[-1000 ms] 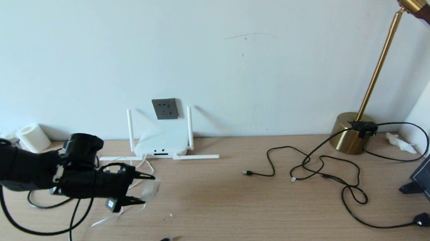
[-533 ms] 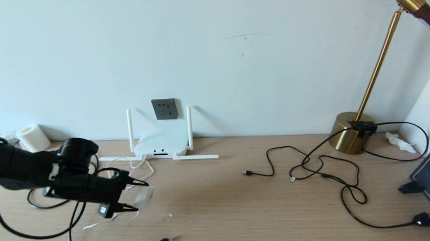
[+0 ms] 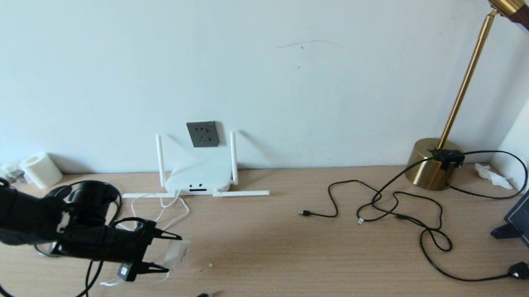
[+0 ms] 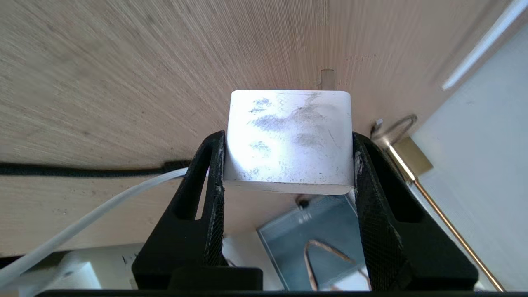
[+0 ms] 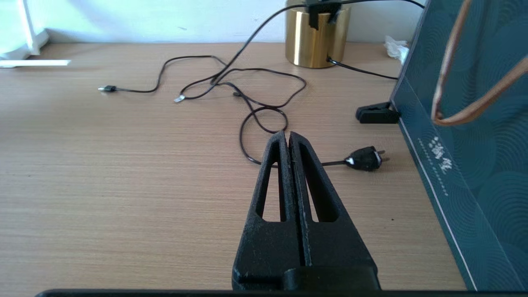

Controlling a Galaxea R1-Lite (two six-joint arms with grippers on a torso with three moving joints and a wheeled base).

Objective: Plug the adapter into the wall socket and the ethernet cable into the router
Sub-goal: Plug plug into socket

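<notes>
You are holding the adapter (image 4: 290,138) clamped between the left gripper (image 3: 167,254) fingers, reaching level over bare desk (image 3: 272,255) in front of the router (image 3: 198,177) and wall socket (image 3: 203,134), while your right gripper (image 5: 288,138) is sitting closed near the bag (image 5: 474,173).

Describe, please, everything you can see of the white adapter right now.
The adapter is a small white rectangular block with rounded corners, plastic by its look, its broad face smudged grey. The left gripper clamps it by its two sides above the wooden desk, left of centre in the head view. One metal prong shows at its far end; a thin white cord trails nearby.
</notes>
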